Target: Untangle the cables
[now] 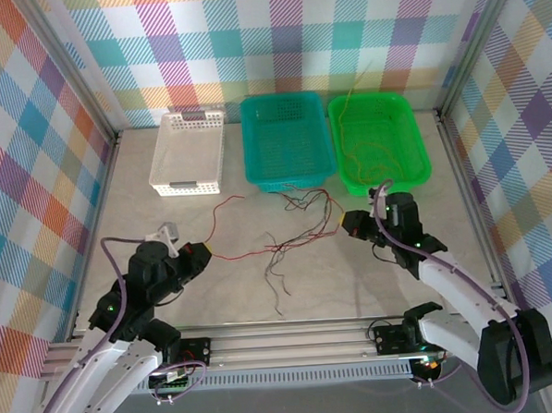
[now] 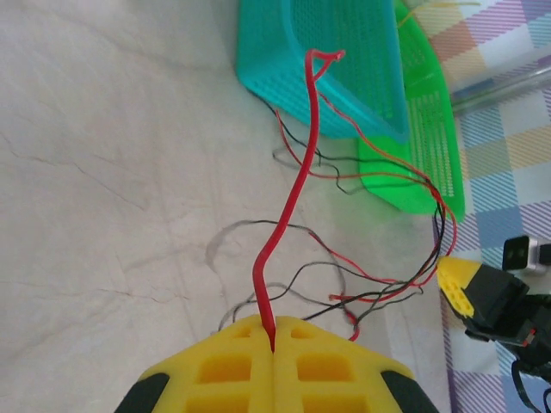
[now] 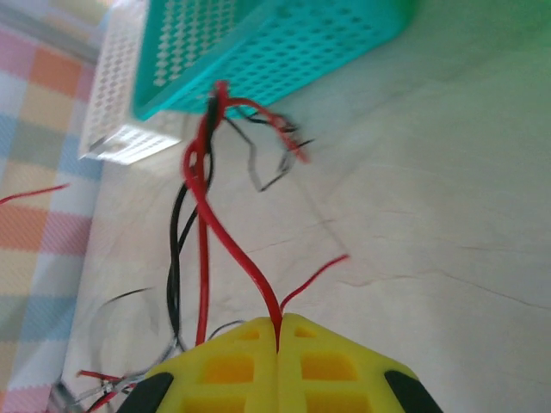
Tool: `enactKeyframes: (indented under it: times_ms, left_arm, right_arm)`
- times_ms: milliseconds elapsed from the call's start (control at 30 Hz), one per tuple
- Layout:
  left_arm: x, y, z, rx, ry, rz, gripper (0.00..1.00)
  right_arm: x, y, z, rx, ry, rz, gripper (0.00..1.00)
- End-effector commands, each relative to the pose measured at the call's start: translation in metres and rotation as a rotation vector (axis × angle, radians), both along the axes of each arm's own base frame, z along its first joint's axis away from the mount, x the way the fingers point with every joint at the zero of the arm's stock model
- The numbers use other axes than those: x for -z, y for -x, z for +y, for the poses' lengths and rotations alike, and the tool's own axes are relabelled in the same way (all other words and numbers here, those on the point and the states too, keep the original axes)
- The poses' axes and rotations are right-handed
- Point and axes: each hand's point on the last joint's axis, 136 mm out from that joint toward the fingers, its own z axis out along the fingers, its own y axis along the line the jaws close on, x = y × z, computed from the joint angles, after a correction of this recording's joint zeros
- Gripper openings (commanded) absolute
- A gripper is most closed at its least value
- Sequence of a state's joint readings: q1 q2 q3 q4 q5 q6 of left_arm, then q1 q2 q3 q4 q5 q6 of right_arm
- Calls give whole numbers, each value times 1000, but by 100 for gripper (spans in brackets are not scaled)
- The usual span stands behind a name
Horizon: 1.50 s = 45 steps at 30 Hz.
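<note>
The job looks partly done. In the top view a loose bundle of yellow-orange cables (image 1: pixel 365 146) lies inside the green basket (image 1: pixel 383 184) at the far right, apart from the rest, so that colour seems sorted. The red and black cables (image 1: pixel 291 233) are not: they lie crossed over one another on the table (image 1: pixel 165 212), in the middle, just in front of the teal basket (image 1: pixel 288 180). I can make out no cable in the teal basket or in the white basket (image 1: pixel 187 186) to its left. Both arms are on the tangle from opposite sides. The left hand (image 1: pixel 203 255) is raised at the tangle's left, and its wrist view shows the yellow fingers pressed together on a red cable (image 2: pixel 297 181), which rises from the pinch and runs off toward the teal basket. The right hand (image 1: pixel 349 225) is at the tangle's right edge, near the green basket's front corner. Its own camera shows the fingers (image 3: pixel 232 361) likewise closed on a red strand (image 3: pixel 228 245), with a black one (image 3: pixel 176 249) running close beside it and twisting round it farther up. Whether both hands hold the same red cable I cannot tell. By my reading, what is left is drawing a red strand free of the black ones, then doing the same for each remaining strand.
</note>
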<state>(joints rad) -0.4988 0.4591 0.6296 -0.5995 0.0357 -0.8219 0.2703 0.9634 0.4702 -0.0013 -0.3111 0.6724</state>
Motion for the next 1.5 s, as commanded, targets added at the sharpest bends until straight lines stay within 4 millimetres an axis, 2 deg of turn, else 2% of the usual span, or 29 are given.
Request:
enactKeyframes:
  times_ms: [0, 167, 300, 433, 500, 633, 800, 900, 967, 1067, 1200, 1367, 1467]
  left_arm:
    - [-22, 4, 23, -30, -140, -31, 0]
    - [-76, -3, 38, -60, -249, -122, 0]
    - [-104, -6, 44, -76, -289, -174, 0]
    - [-133, -17, 28, -36, -231, -241, 0]
    - [-153, -25, 21, -19, -227, -271, 0]
    - [-201, -36, 18, -15, -251, -367, 0]
    - [-238, -41, 27, -54, -303, -411, 0]
    - [-261, -35, 34, -95, -272, -459, 0]
    - [-271, -34, 29, -88, -217, -479, 0]
    - [-274, -38, 0, 13, -87, -458, 0]
    - [-255, -54, -37, 121, 47, -375, 0]
    - [-232, -73, -66, 194, 136, -285, 0]
    - [-224, -81, -79, 217, 150, -255, 0]
  right_arm:
    - [30, 7, -37, 161, 33, 133, 0]
    - [46, 11, -67, 281, 15, 189, 0]
    - [41, 13, -70, 279, 31, 157, 0]
    - [29, 13, -64, 226, 26, 84, 0]
    - [29, 15, -67, 237, 41, 72, 0]
    - [44, 22, -82, 285, 130, 133, 0]
    - [65, 29, -92, 329, 170, 232, 0]
    - [74, 30, -91, 315, 183, 283, 0]
    - [77, 28, -89, 297, 189, 311, 0]
    - [74, 22, -77, 246, 137, 287, 0]
    - [45, 14, -43, 86, 40, 133, 2]
    - [-5, 17, -3, -112, 39, -88, 45]
    - [-34, 22, 21, -207, 49, -240, 58]
